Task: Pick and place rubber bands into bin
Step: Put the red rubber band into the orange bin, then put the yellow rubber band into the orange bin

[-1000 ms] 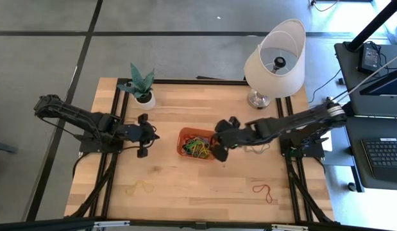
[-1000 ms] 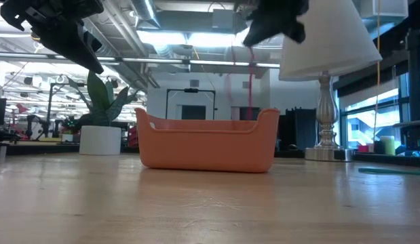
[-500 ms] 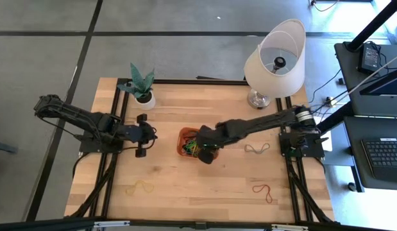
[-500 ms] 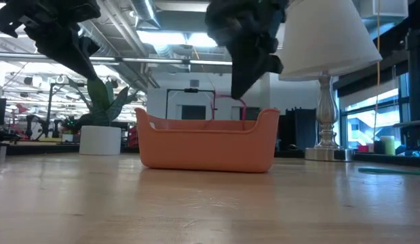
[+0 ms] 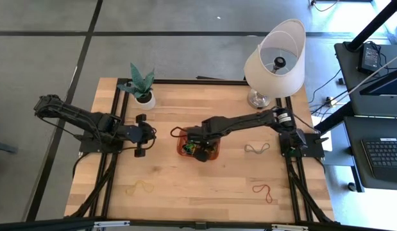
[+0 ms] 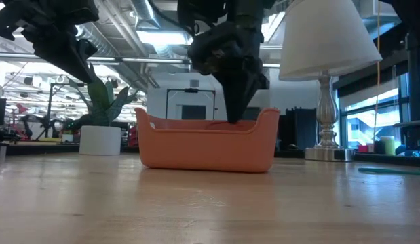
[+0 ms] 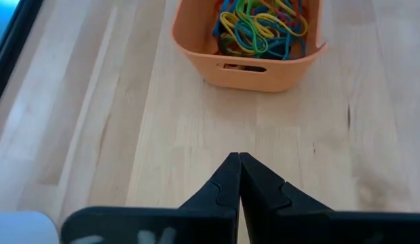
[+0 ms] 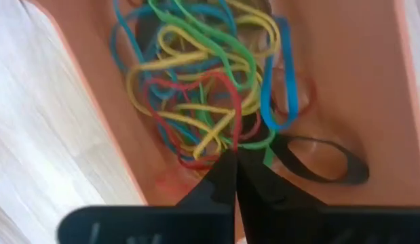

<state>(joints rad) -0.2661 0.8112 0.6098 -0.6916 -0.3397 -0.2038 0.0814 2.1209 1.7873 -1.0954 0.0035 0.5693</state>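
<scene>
The orange bin (image 5: 183, 146) stands mid-table with a tangle of green, yellow, red and blue rubber bands (image 8: 196, 81) inside; a black one (image 8: 318, 159) lies at the edge of the pile. My right gripper (image 8: 233, 159) points down into the bin (image 6: 206, 146), shut on a red rubber band (image 8: 226, 85). In the low view its tip (image 6: 233, 116) dips behind the bin's rim. My left gripper (image 7: 238, 157) is shut with nothing in it, above the bare wood to the left of the bin (image 7: 254, 68). My right gripper pinches one strand of the red rubber band (image 8: 235, 132) between its two fingertips. The fingers come from above, pointing down into the bin. The rest of the band lies over the pile of bands.
Loose bands lie on the table: a yellow one (image 5: 139, 187) near left, a red one (image 5: 263, 190) near right, a pale one (image 5: 256, 149) right of the bin. A potted plant (image 5: 143, 90) stands far left and a lamp (image 5: 275, 58) far right.
My right gripper has moved toward the table's left edge and down, from beside the bin's right end into the bin, tipping until it points straight down. The red band that hung below it has come down onto the pile.
</scene>
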